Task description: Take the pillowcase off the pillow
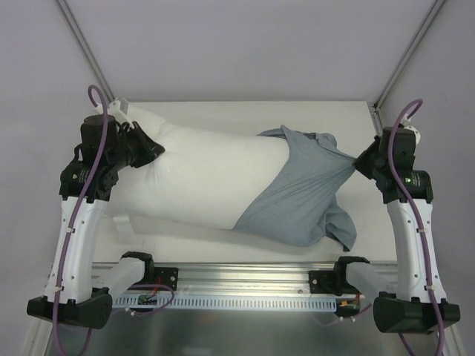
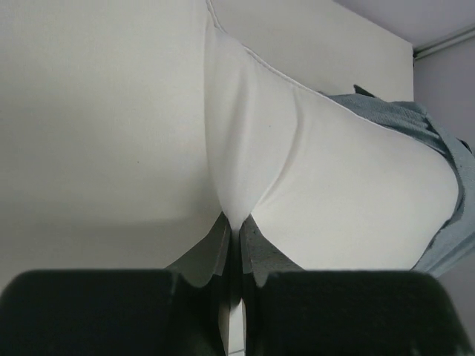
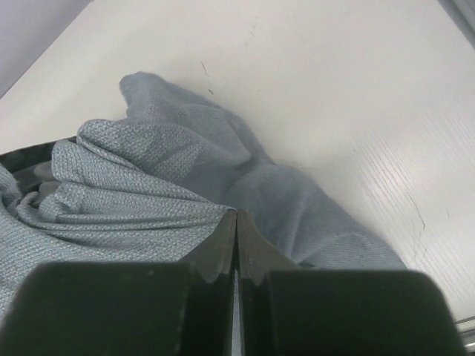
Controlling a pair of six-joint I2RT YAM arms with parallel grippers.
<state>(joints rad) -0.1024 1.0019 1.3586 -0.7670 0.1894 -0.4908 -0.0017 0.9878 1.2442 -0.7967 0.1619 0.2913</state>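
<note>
The plump white pillow (image 1: 204, 174) lies across the table, its left two thirds bare. The grey pillowcase (image 1: 300, 196) covers only its right end, bunched and showing its lighter blue-grey side. My left gripper (image 1: 152, 148) is shut on the pillow's left end; in the left wrist view the white fabric (image 2: 245, 170) is pinched at the gripper (image 2: 237, 222). My right gripper (image 1: 358, 163) is shut on the pillowcase's right edge, pulled taut; in the right wrist view the grey cloth (image 3: 141, 185) gathers at the gripper (image 3: 237, 215).
The white table (image 1: 223, 111) ends at a metal rail (image 1: 245, 282) in front, where the arm bases are bolted. A small white tag (image 1: 122, 226) sticks out under the pillow's front left. Frame posts (image 1: 82, 44) run up at both back corners.
</note>
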